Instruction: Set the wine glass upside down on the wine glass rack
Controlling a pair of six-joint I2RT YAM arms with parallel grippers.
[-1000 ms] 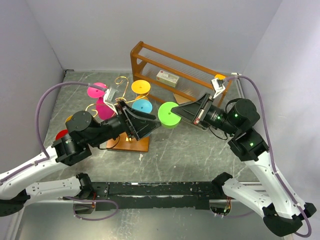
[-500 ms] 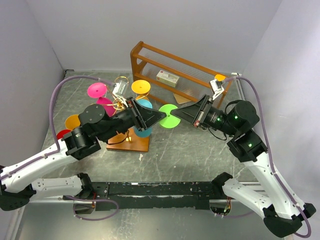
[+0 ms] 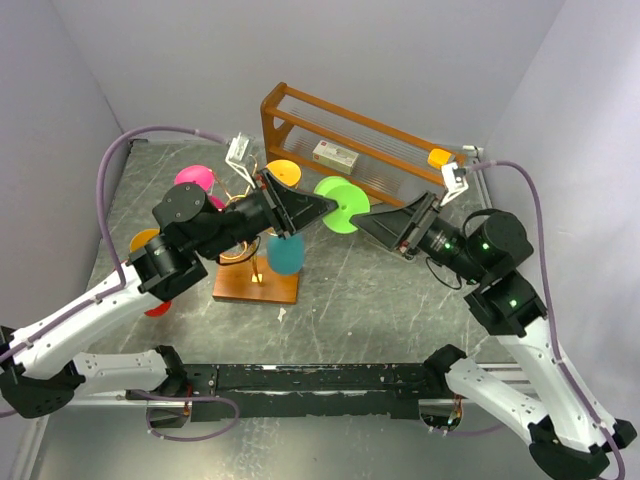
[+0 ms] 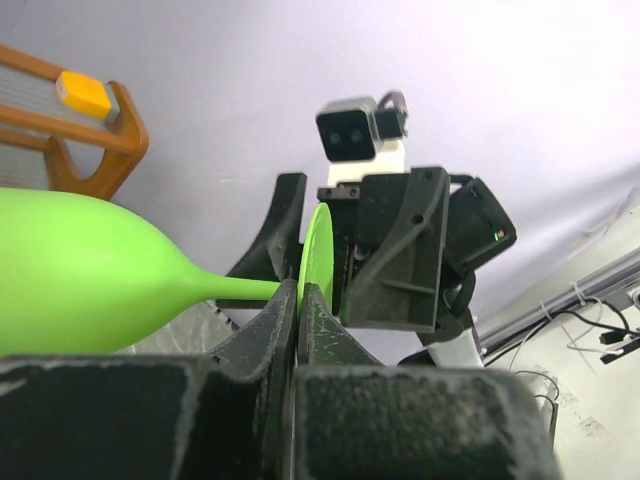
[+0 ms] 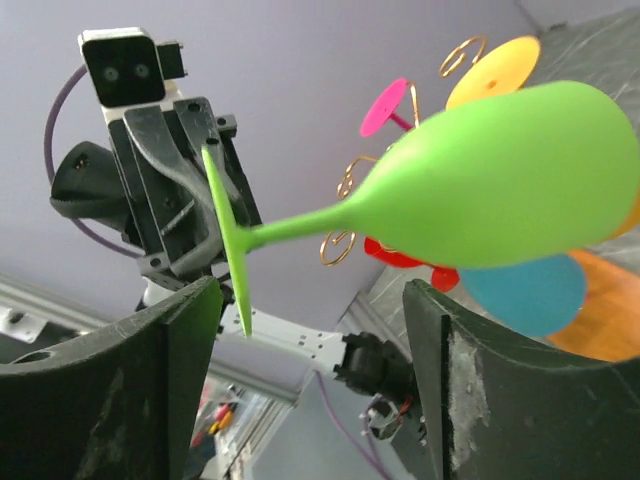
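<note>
Left tool (image 4: pixel 298 300) clamped on green wine glass (image 4: pixel 90 270) foot, right tool (image 3: pixel 370 220) spread open close by, gold wine glass rack (image 3: pixel 256 285) on worktop (image 3: pixel 380 310)

Edge crops the wine glass (image 4: pixel 90 270) bowl; arm (image 3: pixel 200 235) partly hides the rack (image 3: pixel 256 287).

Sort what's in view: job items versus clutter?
Job:
green wine glass
gold wire rack

Lying about:
other coloured glasses hung on the rack
wooden shelf
small box on the shelf
orange block on the shelf
</note>
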